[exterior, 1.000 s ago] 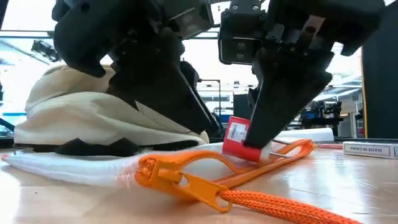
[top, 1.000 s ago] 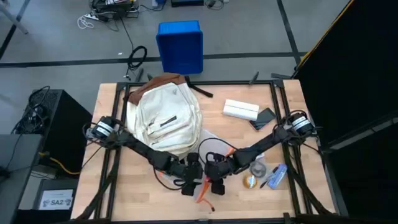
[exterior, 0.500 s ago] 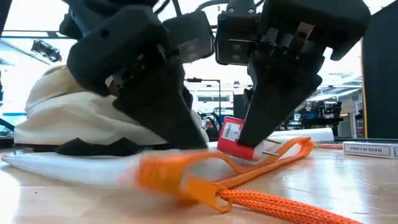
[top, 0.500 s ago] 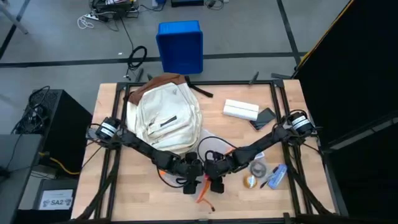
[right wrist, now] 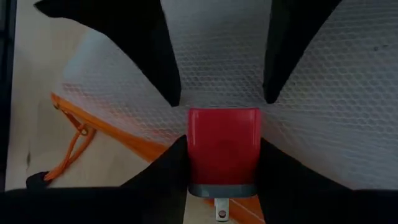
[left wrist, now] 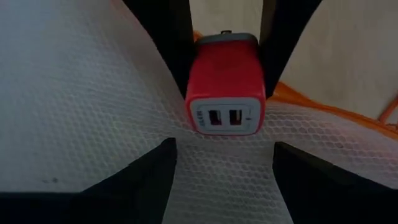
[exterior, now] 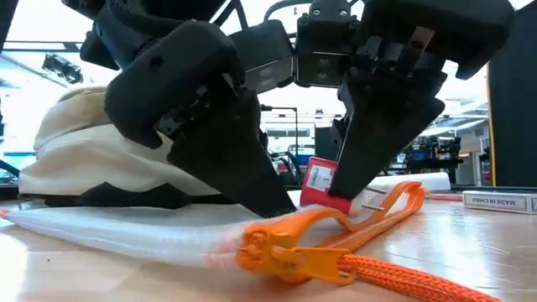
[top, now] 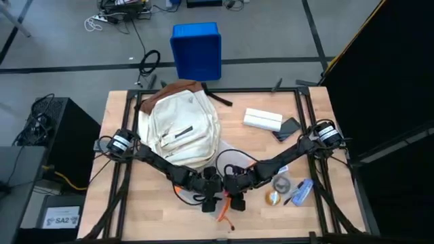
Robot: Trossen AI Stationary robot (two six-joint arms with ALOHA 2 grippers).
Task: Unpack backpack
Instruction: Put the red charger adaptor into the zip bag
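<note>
- Backpack point(top: 178, 130) lies flat on the table's point(top: 339, 196) left-rear part, front face up, brown base toward the far edge; in the low view it point(exterior: 84, 151) sits behind the arms.
- Both arms reach inward and meet at the table's front centre, just in front of the backpack.
- Right gripper point(right wrist: 222, 163): fingers clamped on a red charger point(right wrist: 222, 149), one finger on each side. Metal prongs show at the charger's end nearer the wrist.
- From the left wrist, the charger point(left wrist: 227, 84) shows its grey face with two USB ports, held between the right arm's two dark fingers.
- Low view: charger point(exterior: 319, 183) held just above the table, tilted, white label on its side.
- Left gripper point(left wrist: 224, 165): fingers apart, tips pressing down on a mesh pouch point(left wrist: 81, 93), just beside the charger, not gripping it.
- Pouch point(exterior: 126, 231) is clear-white mesh with orange edge; it lies flat on the table under both grippers.
- Orange zipper pull point(exterior: 281, 252) and orange cord point(exterior: 403, 281) lie at the pouch's near end, closest to the low camera.
- Right side of table: white box point(top: 262, 120), dark flat item point(top: 287, 129), tape roll point(top: 274, 197), blue item point(top: 303, 190).
- Blue bin point(top: 196, 50) on the floor beyond the table.
</note>
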